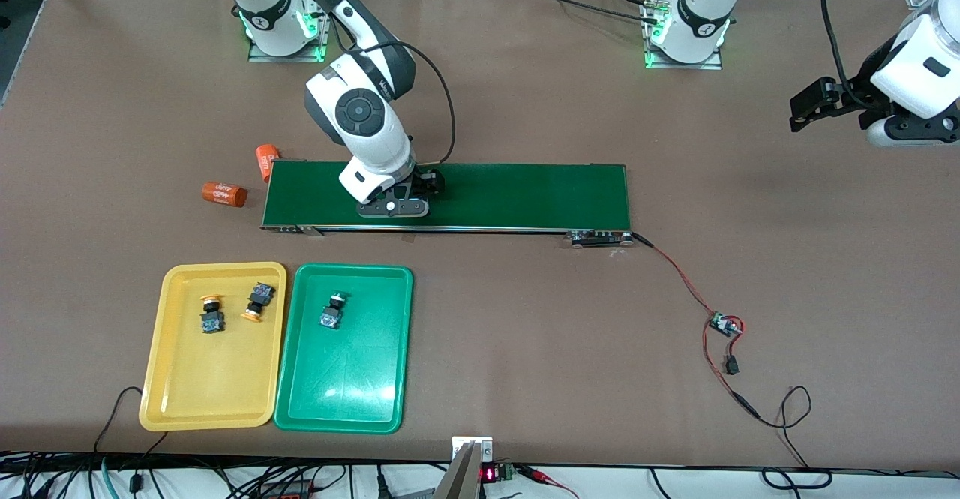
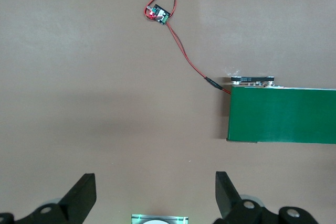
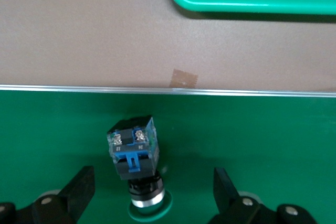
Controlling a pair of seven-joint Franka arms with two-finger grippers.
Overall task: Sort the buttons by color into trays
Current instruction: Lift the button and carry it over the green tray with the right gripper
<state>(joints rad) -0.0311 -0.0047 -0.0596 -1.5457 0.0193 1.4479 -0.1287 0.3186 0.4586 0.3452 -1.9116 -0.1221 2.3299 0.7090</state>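
Note:
A green-capped button (image 3: 134, 156) lies on the dark-green conveyor belt (image 3: 262, 145), cap toward my right gripper (image 3: 153, 177). That gripper is open, with one finger on each side of the button and not touching it. In the front view my right gripper (image 1: 395, 205) hides this button. Two yellow-capped buttons (image 1: 211, 313) (image 1: 256, 302) lie in the yellow tray (image 1: 172, 379). One green-capped button (image 1: 332, 311) lies in the green tray (image 1: 352, 394). My left gripper (image 1: 801, 112) (image 2: 155, 179) hangs open and empty over bare table at the left arm's end, waiting.
The conveyor belt (image 1: 487, 195) runs across the table's middle, with the trays nearer the front camera. Two orange cylinders (image 1: 224, 193) (image 1: 266, 161) lie off the belt's end toward the right arm. A small circuit board (image 1: 724, 325) with red wires trails from the belt's other end.

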